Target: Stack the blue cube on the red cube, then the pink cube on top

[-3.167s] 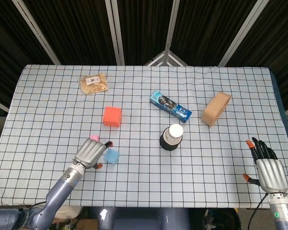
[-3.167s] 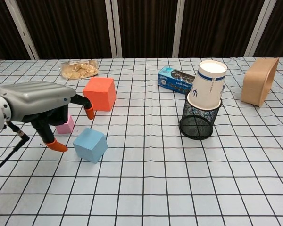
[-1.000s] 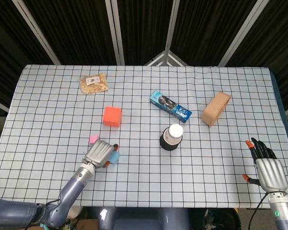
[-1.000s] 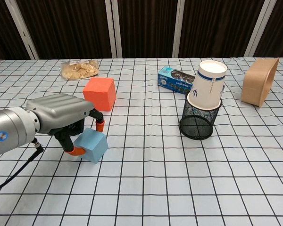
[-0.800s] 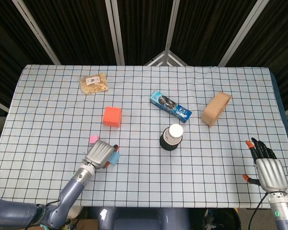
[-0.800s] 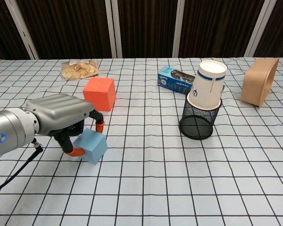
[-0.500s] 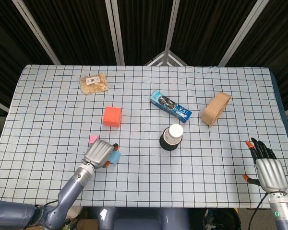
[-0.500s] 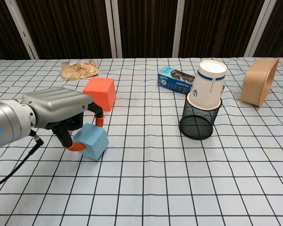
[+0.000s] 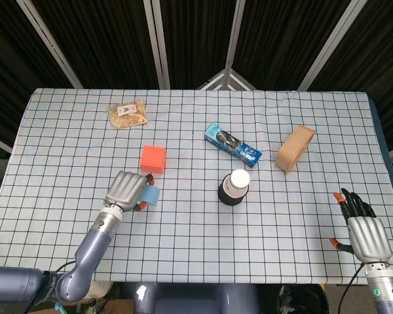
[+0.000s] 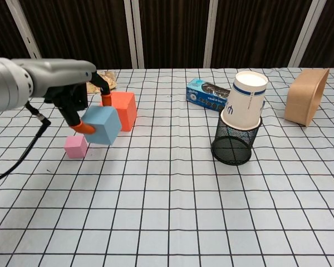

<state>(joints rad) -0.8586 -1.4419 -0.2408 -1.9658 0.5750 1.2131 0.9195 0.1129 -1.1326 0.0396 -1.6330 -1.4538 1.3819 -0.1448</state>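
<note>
My left hand [image 10: 67, 83] [image 9: 125, 189] holds the blue cube [image 10: 102, 124] [image 9: 150, 194] lifted off the table, pinched between orange fingertips. The cube hangs just in front of the red cube [image 10: 121, 109] [image 9: 153, 158], partly covering its lower left corner in the chest view. On the cloth below and to the left sits the small pink cube [image 10: 76, 146]; the head view hides it under the hand. My right hand [image 9: 363, 229] rests open at the near right corner of the table, holding nothing.
A paper cup [image 10: 246, 99] stands in a black mesh holder [image 10: 232, 146] mid-table. Behind lie a blue cookie pack [image 10: 207, 92], a tan basket on its side [image 10: 306, 103] at the right and a snack bag [image 9: 127, 114] at the far left.
My left hand closed on the blue cube, lifted it off the table and carried it up toward the red cube. The pink cube is uncovered in the chest view. The right hand stayed put.
</note>
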